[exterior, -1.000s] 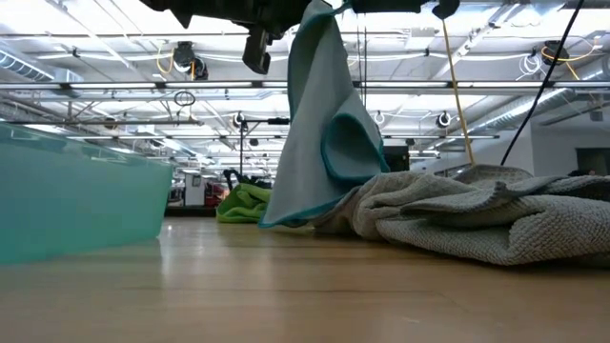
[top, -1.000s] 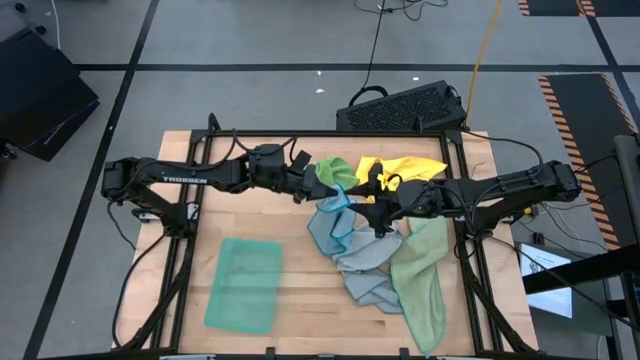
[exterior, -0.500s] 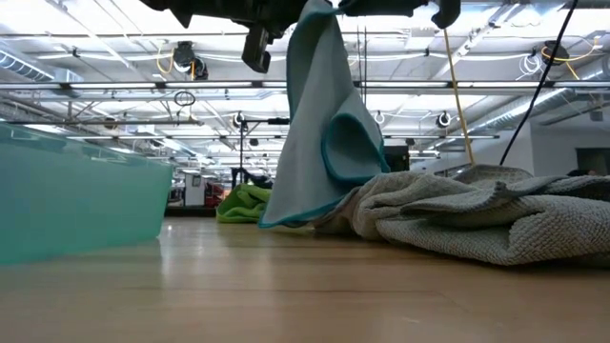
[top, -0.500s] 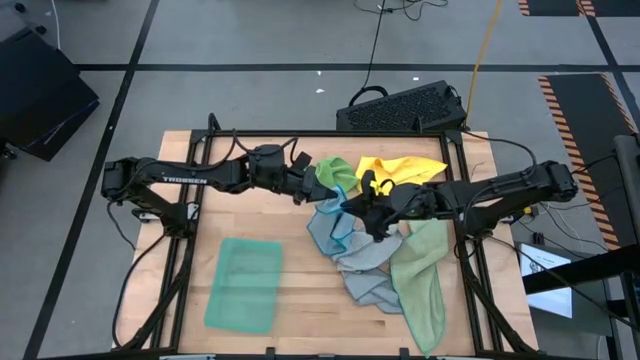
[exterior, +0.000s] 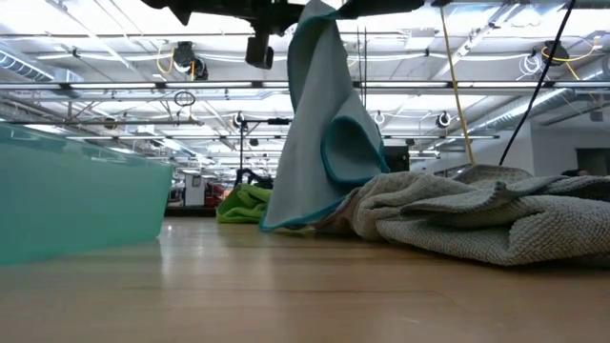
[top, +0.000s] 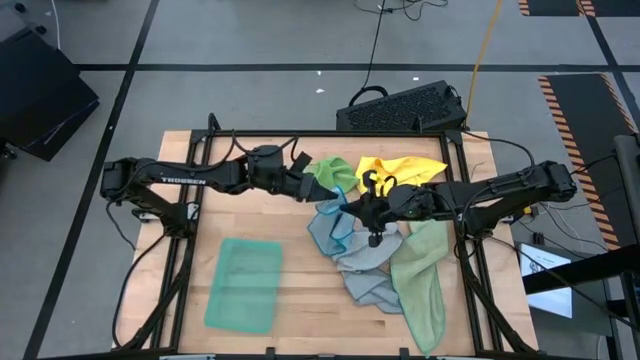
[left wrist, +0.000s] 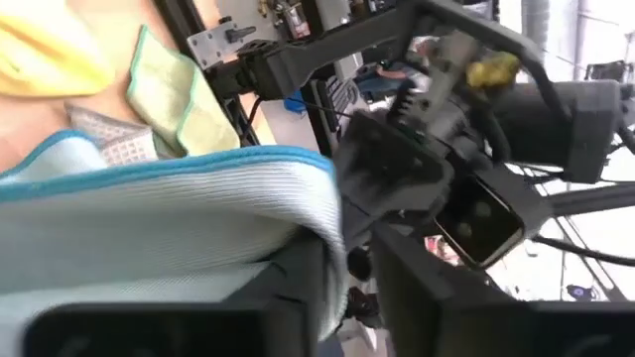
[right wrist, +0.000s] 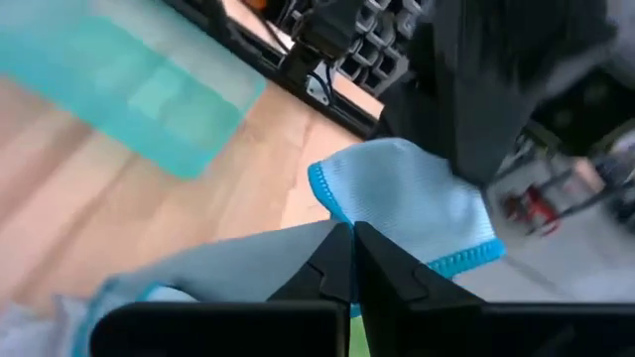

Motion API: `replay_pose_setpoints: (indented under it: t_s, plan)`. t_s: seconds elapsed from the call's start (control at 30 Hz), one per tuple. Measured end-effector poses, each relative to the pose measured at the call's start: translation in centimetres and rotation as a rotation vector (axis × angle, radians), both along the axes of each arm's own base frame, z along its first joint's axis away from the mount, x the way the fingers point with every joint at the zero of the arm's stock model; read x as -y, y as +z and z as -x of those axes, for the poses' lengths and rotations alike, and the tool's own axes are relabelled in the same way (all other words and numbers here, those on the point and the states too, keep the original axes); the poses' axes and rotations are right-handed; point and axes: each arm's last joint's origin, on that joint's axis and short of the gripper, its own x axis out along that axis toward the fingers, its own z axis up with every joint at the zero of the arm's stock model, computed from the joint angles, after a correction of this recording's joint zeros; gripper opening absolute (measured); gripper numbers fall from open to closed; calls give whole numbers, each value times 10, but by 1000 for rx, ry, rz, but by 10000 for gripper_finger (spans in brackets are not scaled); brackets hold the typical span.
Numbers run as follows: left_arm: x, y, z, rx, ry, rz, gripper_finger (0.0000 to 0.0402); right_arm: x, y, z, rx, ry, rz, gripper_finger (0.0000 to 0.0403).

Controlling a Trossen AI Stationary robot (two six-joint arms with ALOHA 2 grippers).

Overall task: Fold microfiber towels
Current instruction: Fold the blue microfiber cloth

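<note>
Both arms meet over the middle of the wooden table (top: 250,215), and between them hangs the light blue towel (exterior: 319,124), lifted by its top edge with its lower end trailing onto the pile. The right gripper (right wrist: 352,260) is pinched tight on that edge, its two fingers pressed together with blue cloth between them. The left gripper (top: 312,186) sits just beside it on the same edge; cloth drapes across its fingers in the left wrist view, but whether they clamp it or stand a little apart, I cannot tell.

Under the hanging towel lies the heap: a grey towel (exterior: 477,214) sprawled on the right, a pale sage green towel (top: 420,270) running toward the near edge, a yellow towel (top: 400,168) at the far side, and a bright green towel (top: 333,170) just left of the yellow.

On the near left, well apart from the heap, a teal green plastic bin stands on the table.
</note>
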Motion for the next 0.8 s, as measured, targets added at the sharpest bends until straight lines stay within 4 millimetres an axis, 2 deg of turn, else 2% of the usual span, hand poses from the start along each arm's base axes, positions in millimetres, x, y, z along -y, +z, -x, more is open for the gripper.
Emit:
replay_pose_setpoints:
  t_s: [0.13, 0.23, 0.5, 0.6, 0.67, 0.8]
  plan:
    - [-1, 3, 2, 16, 37, -76, 173, 1, 3, 2, 34, -64, -149, 2]
    - [-5, 9, 6, 49, 79, -154, 201, 1, 2, 2, 34, -85, -252, 1]
    - [-14, 28, 16, 80, 178, -367, 182, 4, 4, 4, 61, -151, -384, 1]
    - [-14, 19, 20, -38, 157, -402, 180, 7, 7, 5, 81, -179, -443, 1]
    - [-12, 18, 21, -64, 137, -427, 180, 10, 8, 5, 79, -173, -510, 1]
    - [3, 33, 18, -6, 87, -504, 180, 19, 9, 4, 76, -162, -684, 1]
